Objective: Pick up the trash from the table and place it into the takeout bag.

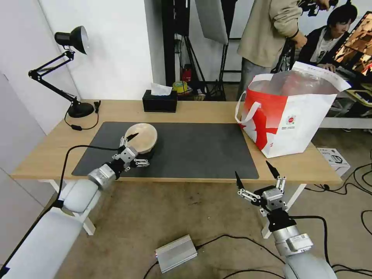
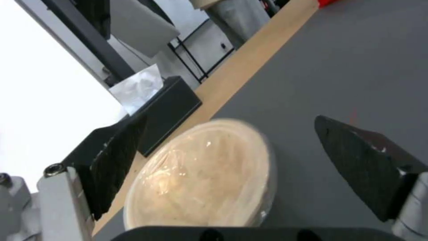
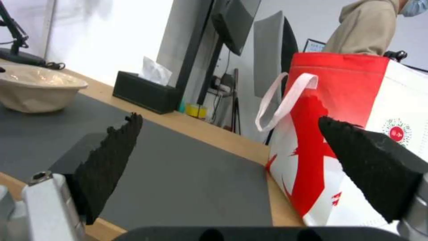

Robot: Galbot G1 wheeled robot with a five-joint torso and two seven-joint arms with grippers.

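A beige domed bowl (image 1: pixel 142 136) (image 2: pixel 205 177) (image 3: pixel 38 87) of trash, covered in clear film, sits on the dark grey mat (image 1: pixel 193 149) at the left of the table (image 1: pixel 209 112). My left gripper (image 1: pixel 137 149) (image 2: pixel 229 122) is open, one finger on each side of the bowl's near edge, with a gap to both. The white-and-red takeout bag (image 1: pixel 288 116) (image 3: pixel 356 110) stands open on the table's right end. My right gripper (image 1: pixel 252 169) (image 3: pixel 229 118) hangs open and empty just in front of the table's front edge, near the bag.
A black tissue box (image 1: pixel 159 100) stands at the table's back edge and a black desk lamp (image 1: pixel 73 69) at its back left. On the floor lie a silver box (image 1: pixel 176 252), cables and a small carton (image 1: pixel 333 157). People stand behind the bag.
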